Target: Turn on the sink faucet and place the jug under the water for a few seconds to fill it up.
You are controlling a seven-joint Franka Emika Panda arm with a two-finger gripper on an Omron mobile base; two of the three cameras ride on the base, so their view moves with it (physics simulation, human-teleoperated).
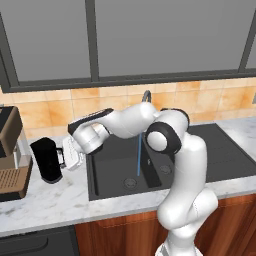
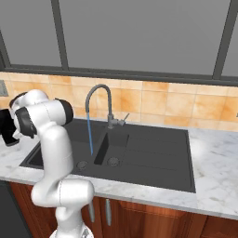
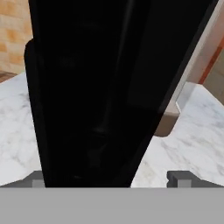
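Observation:
The black jug (image 1: 47, 160) stands upright on the marble counter left of the sink (image 1: 115, 182), with its loop handle facing the sink. My gripper (image 1: 64, 155) is open at the handle side of it. In the hand view the jug (image 3: 96, 87) sits close between my fingertips (image 3: 179, 178), with a gap on the right side. The grey gooseneck sink faucet (image 2: 100, 93) arches over the left basin of the sink (image 2: 153, 153). A thin blue stream of water (image 2: 89, 135) falls from the spout into that basin, and the same water (image 1: 139, 155) shows behind my arm.
A black-and-brown coffee machine (image 1: 10, 155) stands just left of the jug. A tiled wall and window run behind the counter. White marble counter (image 2: 218, 158) lies to the right of the sink.

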